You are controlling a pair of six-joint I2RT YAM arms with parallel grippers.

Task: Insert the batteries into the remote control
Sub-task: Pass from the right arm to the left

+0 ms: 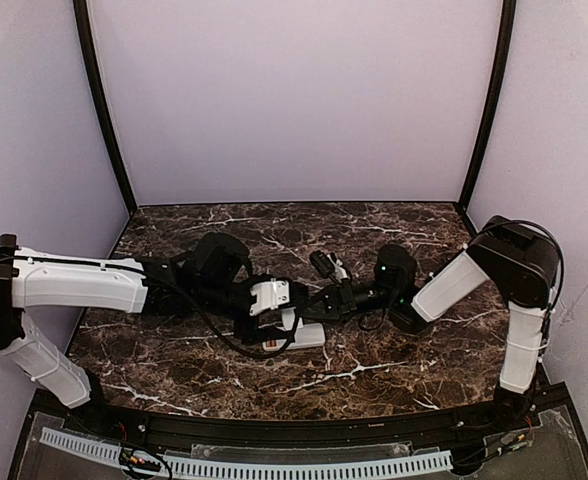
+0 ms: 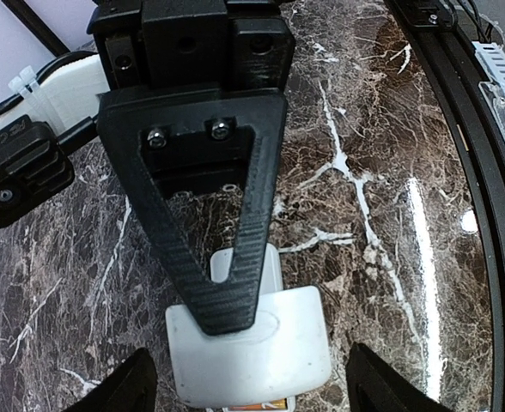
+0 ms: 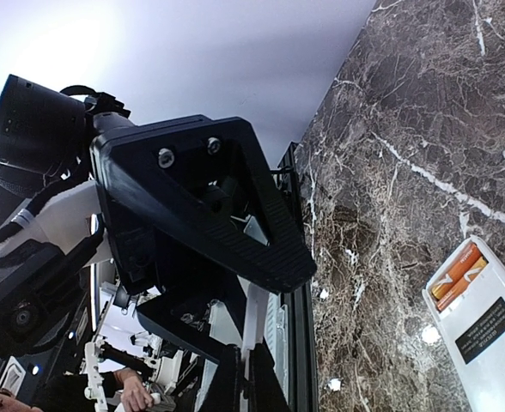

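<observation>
The white remote control (image 3: 486, 336) lies on its face on the marble, with orange batteries (image 3: 457, 276) in the recess at one end. In the top view the remote control (image 1: 304, 337) sits at the table's middle, under both grippers. My right gripper (image 3: 257, 335) is shut on a thin white cover (image 2: 261, 343), held just above the remote control (image 2: 280, 268). A sliver of an orange battery (image 2: 265, 402) shows under the cover's near edge. My left gripper (image 2: 252, 388) is open. Its fingertips (image 2: 124, 388) stand either side of the cover without touching it.
The two arms meet at the middle of the marble table (image 1: 374, 370), the left gripper (image 1: 274, 312) right beside the right gripper (image 1: 312, 303). A black rail (image 2: 484, 172) runs along the table's near edge. Plain walls close in three sides.
</observation>
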